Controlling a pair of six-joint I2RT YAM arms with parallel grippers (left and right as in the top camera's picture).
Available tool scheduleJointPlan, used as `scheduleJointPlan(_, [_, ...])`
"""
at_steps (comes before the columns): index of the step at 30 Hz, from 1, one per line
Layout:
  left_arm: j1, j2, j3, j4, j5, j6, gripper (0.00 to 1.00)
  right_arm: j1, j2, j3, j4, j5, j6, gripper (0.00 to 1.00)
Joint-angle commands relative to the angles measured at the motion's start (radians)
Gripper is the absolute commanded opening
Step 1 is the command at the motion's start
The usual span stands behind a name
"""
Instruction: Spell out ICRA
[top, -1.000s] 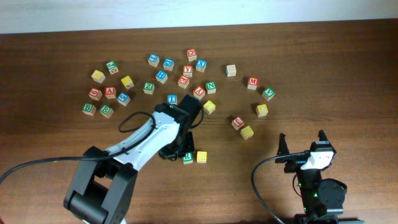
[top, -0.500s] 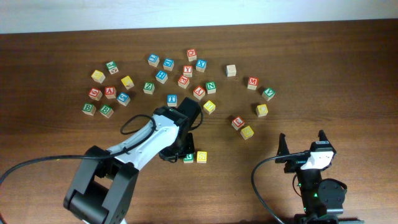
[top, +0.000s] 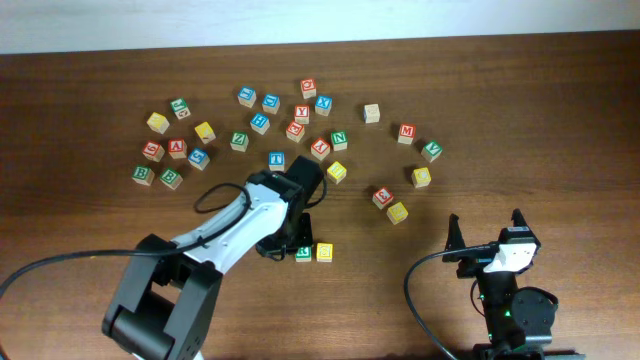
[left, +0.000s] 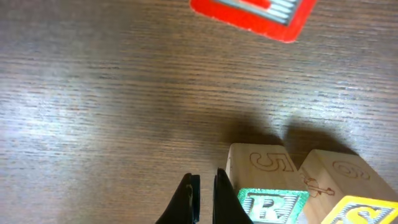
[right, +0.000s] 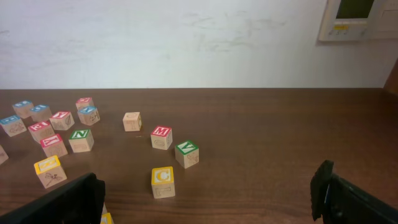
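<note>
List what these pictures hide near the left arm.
- Overhead: the left arm covers the table beside the green R cube; anything there is hidden.
- Left wrist: red cube cut off by the top edge, letter unreadable.
- Left wrist: yellow cube, letter cut off by the bottom edge.

In the left wrist view, the green R cube (left: 272, 205) carries a green R on its top face, and a 5 is cut into its wooden side. The near yellow cube (left: 339, 180) just beside it on the right has a 6 cut into its side. Its top letter is cropped by the picture edge, so I cannot read it.

In the right wrist view, the red M cube (right: 161, 137) shows M, the green V cube (right: 186, 154) shows V, the green N cube (right: 81, 140) shows N, and nearer, the yellow C cube (right: 163, 181) shows C. The writing on the wall panel (right: 357, 18) at far right is too small to read.

From overhead, the red A cube (top: 177, 148) at far left shows A, and the blue T cube (top: 277, 160) shows T.
</note>
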Motion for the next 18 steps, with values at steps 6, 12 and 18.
scheduleJointPlan(6, [-0.038, -0.14, 0.109, -0.057, 0.093, 0.042, 0.03, -0.006, -0.006, -0.005, -0.005, 0.004, 0.004, 0.98])
scheduleJointPlan(12, [-0.177, -0.111, 0.103, 0.034, 0.101, -0.05, 0.01, -0.006, -0.006, -0.005, -0.005, 0.004, 0.004, 0.98])
scheduleJointPlan(18, [-0.236, 0.009, 0.103, 0.103, 0.098, -0.094, 0.0, -0.006, -0.006, -0.005, -0.005, 0.004, 0.004, 0.98])
